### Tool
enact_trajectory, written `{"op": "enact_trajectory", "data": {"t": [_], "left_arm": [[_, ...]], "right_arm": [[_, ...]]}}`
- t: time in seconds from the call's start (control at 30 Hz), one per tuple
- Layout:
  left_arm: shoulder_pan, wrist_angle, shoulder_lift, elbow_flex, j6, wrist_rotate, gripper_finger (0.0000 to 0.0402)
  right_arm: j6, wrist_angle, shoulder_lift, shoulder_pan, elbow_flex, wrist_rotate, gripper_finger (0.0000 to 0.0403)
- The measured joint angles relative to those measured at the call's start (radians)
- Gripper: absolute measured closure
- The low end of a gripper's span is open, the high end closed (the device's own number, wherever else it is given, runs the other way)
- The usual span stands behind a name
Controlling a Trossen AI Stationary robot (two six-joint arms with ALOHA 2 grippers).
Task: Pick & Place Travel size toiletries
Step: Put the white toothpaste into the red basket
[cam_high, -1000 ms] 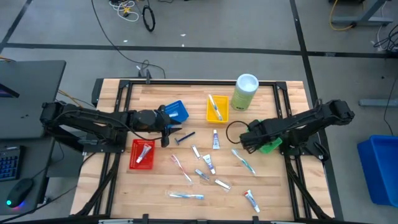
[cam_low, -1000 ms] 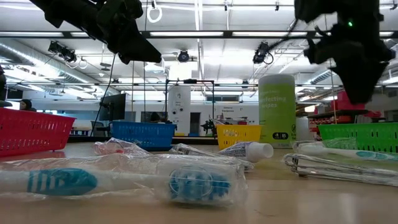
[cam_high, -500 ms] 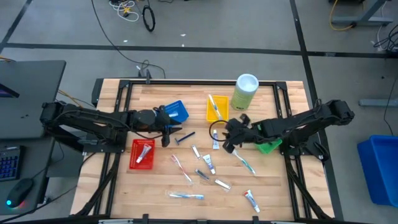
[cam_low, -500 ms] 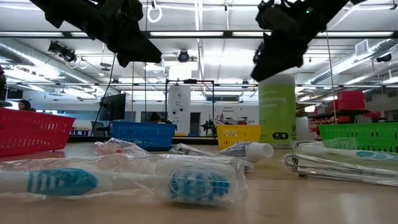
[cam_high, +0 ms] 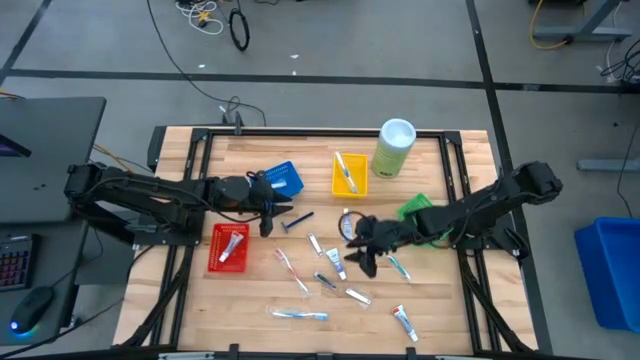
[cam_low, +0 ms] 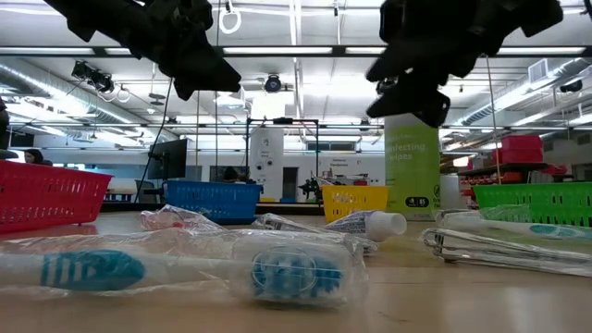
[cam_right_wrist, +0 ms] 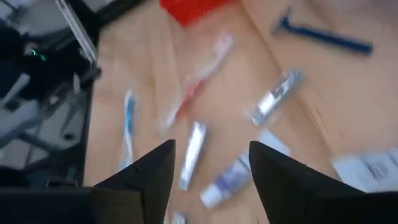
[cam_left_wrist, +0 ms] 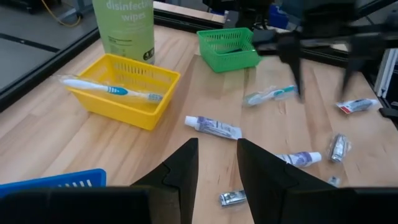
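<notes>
Now right gripper (cam_high: 363, 258) reaches low over small white tubes (cam_high: 334, 262), fingers apart, holding nothing. Left gripper (cam_high: 268, 222) waits by blue plastic tray (cam_high: 284, 179), fingers apart, empty.

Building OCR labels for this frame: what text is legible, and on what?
"disinfecting wipes": on the tall pale-green canister; the first word's top is cut off in the left wrist view, and the low view shows only "fecting ipes".
Print on the toothpaste tubes and toothbrush wrappers: too small or blurred to read.

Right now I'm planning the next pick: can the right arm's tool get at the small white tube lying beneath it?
Probably yes: the right tool hovers open above the small white tube, nothing covering it.
</notes>
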Motion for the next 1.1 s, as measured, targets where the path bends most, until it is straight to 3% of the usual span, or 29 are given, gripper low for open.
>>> {"op": "enact_trajectory", "data": {"t": [0.13, 0.27, 0.4, 0.53, 0.67, 1.1], "left_arm": [[0.0, 0.023, 0.0, 0.0, 0.016, -0.001, 0.0283], [0.0, 0.049, 0.0, 0.0, 0.017, 0.0, 0.0283], [0.0, 0.05, 0.0, 0.0, 0.028, 0.0, 0.0283], [0.0, 0.05, 0.0, 0.0, 0.028, 0.0, 0.0283], [0.0, 0.05, 0.0, 0.0, 0.028, 0.0, 0.0283], [0.0, 0.046, 0.0, 0.0, 0.005, 0.0, 0.0283]], "right_arm": [[0.007, 0.078, 0.062, 0.043, 0.001, 0.111, 0.0183], [0.058, 0.054, 0.171, 0.046, 0.006, 0.054, 0.0185], [0.031, 0.045, 0.245, 0.048, 0.103, 0.021, 0.0191], [-0.028, -0.212, 0.287, 0.047, 0.23, 0.053, 0.0197], [0.031, -0.395, 0.327, 0.048, 0.327, 0.098, 0.0196], [-0.009, -0.335, 0.429, 0.058, 0.335, 0.075, 0.0139]]}}
